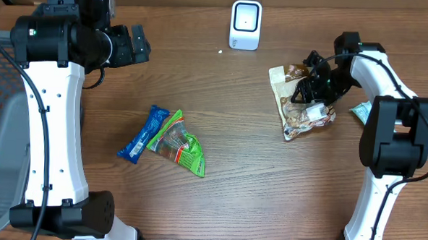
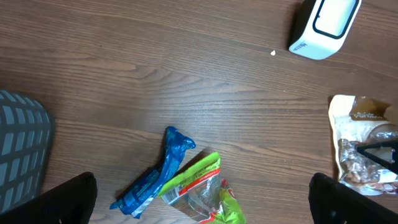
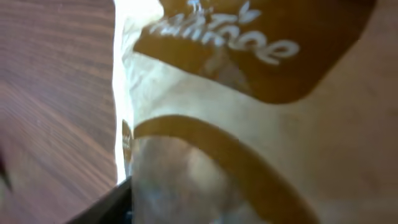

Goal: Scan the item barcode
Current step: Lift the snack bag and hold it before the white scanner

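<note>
- Overhead view: a white scanner (image 1: 246, 24) stands near the far edge of the wooden desk (image 1: 255, 172)
- A brown-and-cream snack pouch (image 1: 295, 115) lies crumpled on the desk, to the right of the scanner and nearer the arm bases, well apart from it
- The right pincer (image 1: 307, 88) is down on that pouch, its black fingers over the pouch's upper half; I cannot tell whether the jaws clamp it or only straddle it
- The right wrist view is filled by the pouch (image 3: 249, 124), blurred and very close, with a strip of desk at the left
- The left pincer (image 1: 135, 44) hangs spread wide and holds nothing, well to the left of the scanner
- A blue wrapper (image 1: 142, 133) and a green packet (image 1: 180, 146) lie touching, left of the scanner and much nearer the arm bases
- A small teal packet (image 1: 360, 112) lies farther right of the scanner than the pouch, partly hidden by the right arm
</note>
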